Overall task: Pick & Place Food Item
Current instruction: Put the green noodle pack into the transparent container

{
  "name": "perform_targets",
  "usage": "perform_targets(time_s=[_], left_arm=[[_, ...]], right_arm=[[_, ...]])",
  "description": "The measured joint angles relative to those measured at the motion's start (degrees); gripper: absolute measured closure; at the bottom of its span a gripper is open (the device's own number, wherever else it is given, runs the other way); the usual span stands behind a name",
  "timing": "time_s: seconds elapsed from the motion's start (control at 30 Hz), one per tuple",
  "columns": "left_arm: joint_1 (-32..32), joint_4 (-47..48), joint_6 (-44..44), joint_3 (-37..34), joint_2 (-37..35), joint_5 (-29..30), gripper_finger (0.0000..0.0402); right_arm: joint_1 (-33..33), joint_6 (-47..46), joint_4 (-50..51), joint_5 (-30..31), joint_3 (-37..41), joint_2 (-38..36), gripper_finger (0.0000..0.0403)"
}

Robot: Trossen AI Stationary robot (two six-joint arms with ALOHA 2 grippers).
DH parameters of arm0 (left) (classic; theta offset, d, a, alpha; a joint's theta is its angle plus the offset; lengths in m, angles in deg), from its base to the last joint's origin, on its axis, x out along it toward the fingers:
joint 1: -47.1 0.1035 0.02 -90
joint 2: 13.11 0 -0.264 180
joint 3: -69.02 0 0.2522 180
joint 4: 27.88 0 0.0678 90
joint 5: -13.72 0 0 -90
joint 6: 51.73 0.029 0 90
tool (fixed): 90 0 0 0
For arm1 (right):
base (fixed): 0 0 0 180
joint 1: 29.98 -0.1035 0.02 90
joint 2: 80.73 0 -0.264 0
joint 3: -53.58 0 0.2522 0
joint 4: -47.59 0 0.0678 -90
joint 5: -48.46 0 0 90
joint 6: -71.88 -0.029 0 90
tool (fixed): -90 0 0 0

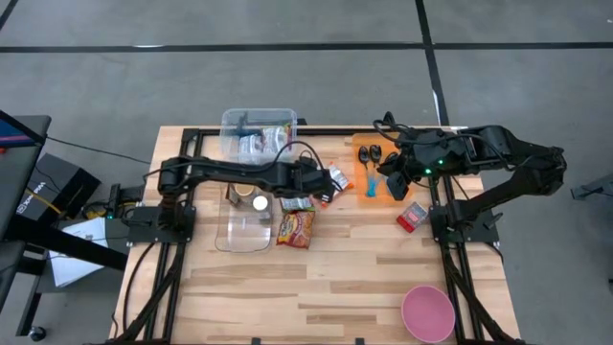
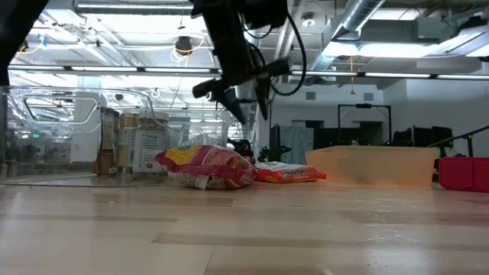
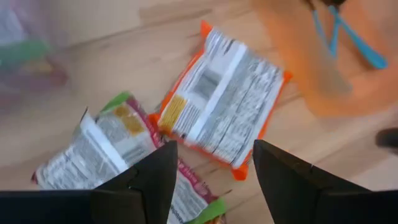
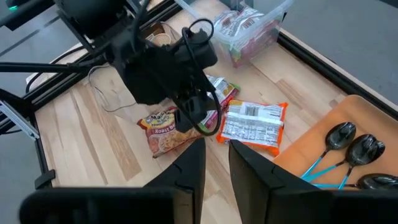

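The left pincer (image 1: 324,188) hangs open and empty above the bench (image 1: 364,278), over the orange-edged packet (image 3: 222,99), which lies flat on the wood midway between the side edges and toward the far edge. The likely trouble is a double catch: the green-edged packet (image 3: 115,143) lies just beside it, corners close or overlapping, so a careless descent could pinch both, or nudge the flat packet away instead of getting under its edge. The red noodle packet (image 1: 296,228) lies near too, toward the near edge. The right pincer (image 4: 214,163) waits with its fingers nearly closed, holding nothing, above the orange tray (image 1: 380,195), where spoons (image 4: 351,146) rest. A clear bin (image 1: 257,134) stands at the far edge, another clear bin with jars in it stands beside the packets, a red box (image 1: 412,218) sits by the tray, and a pink bowl (image 1: 427,313) waits near the front right corner.
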Motion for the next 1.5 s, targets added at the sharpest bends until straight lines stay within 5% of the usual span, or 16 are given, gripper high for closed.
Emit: perform_targets(time_s=[0.77,1.5], left_arm=[[0.75,11.70,-4.57,-0.07,4.67,-2.45,0.0196],[1.62,12.19,-3.74,-0.04,6.66,-6.80,0.0197]], right_arm=[[0.00,4.58,0.01,-0.14,0.00,-0.02,0.0337],[0.02,11.11,1.41,-0.13,0.00,-0.02,0.0337]])
